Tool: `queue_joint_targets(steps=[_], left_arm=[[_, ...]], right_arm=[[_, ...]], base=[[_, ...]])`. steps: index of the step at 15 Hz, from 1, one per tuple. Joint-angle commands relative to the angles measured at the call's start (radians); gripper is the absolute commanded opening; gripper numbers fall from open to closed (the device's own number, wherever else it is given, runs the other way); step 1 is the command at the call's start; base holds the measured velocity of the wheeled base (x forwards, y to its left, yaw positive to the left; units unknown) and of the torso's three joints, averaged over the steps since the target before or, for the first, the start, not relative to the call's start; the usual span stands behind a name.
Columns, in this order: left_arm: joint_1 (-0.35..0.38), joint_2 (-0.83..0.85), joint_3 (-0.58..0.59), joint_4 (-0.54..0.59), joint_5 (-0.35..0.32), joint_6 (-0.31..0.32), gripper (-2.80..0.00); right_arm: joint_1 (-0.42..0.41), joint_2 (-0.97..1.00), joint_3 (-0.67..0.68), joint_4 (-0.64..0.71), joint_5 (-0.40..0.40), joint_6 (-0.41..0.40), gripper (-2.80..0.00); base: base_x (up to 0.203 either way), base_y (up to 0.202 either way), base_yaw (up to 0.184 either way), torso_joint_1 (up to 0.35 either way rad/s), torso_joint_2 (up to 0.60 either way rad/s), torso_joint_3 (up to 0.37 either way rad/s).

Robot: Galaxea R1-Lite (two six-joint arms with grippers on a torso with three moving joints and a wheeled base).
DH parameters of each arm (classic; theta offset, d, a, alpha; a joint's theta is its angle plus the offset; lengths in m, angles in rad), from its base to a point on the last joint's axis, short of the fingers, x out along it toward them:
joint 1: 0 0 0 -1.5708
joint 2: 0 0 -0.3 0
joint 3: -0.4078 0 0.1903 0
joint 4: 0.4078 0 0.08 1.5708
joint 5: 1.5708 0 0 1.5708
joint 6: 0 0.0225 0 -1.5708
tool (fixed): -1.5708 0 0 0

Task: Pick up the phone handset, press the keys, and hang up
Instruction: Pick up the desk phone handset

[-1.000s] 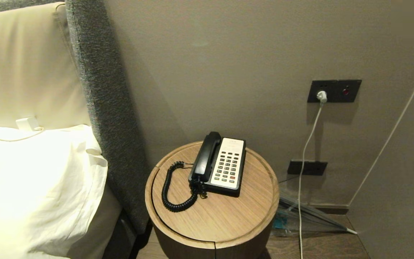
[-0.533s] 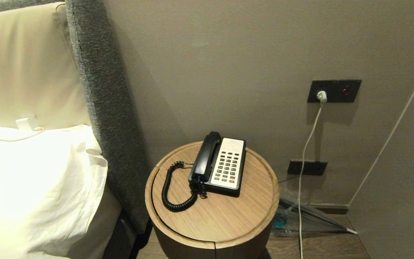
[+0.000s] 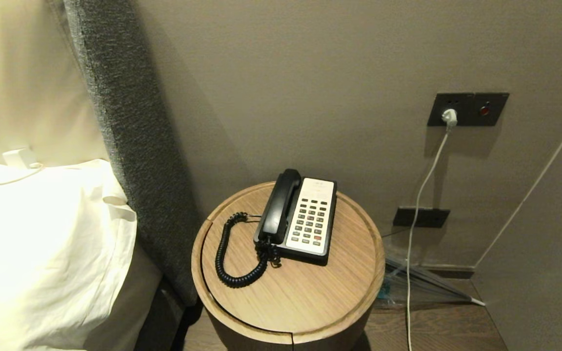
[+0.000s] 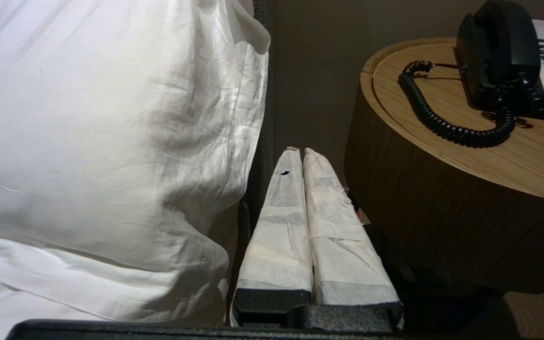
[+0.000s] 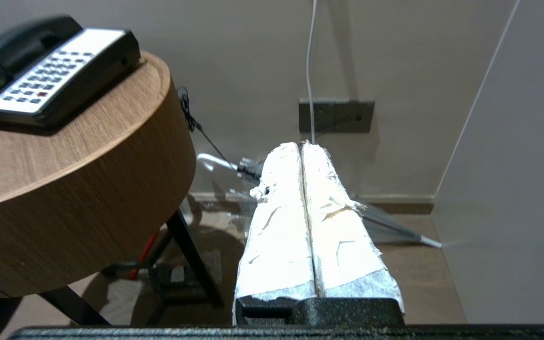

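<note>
- Nearest, two grippers were recorded, both parked low and outside the head view. The left gripper (image 4: 302, 153) was held between the pillow (image 4: 111, 141) and the side of the round table, a little above the tabletop's height; its jaws were pressed together on nothing.
- The right gripper (image 5: 300, 147) was held on the other side of the table, a little above the tabletop's height and over the floor; its jaws were likewise pressed together and empty.
- In the middle distance, one round wooden tabletop (image 3: 305, 297) was shown, carrying one phone base (image 3: 305, 257).
- One phone handset (image 3: 279, 207) was seen seated in its cradle along the base's left side, with one coiled cord (image 3: 227, 265) looped on the tabletop beside it.
- One grid of keys (image 3: 311, 222) was laid out on the white faceplate just right of the handset; a single reddish key was counted among the dark ones.
- Progress was judged to be at the very start: the handset had not been lifted, no key was being touched, and all three steps (lifting, pressing, hanging up) were left to be done.
- Farthest, two dark wall plates were counted: an upper outlet plate (image 3: 468, 109) holding one white plug with its cable (image 3: 417, 204), and a lower plate (image 3: 421, 217).
</note>
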Motion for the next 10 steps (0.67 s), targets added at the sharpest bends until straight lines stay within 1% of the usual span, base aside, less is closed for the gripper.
queue_joint_targets(steps=[1,10], left_arm=[[0.000,0.001,0.020,-0.001,0.002,0.000,-2.80],[0.000,0.001,0.020,-0.002,0.002,-0.006,-2.80]], right_arm=[[0.000,0.001,0.020,0.000,0.000,0.000,-2.80],[0.000,0.001,0.020,0.000,0.000,0.000,-2.80]], base=[[0.000,0.000,0.000,0.002,0.01,-0.198],[0.000,0.000,0.000,0.002,0.00,-0.197]])
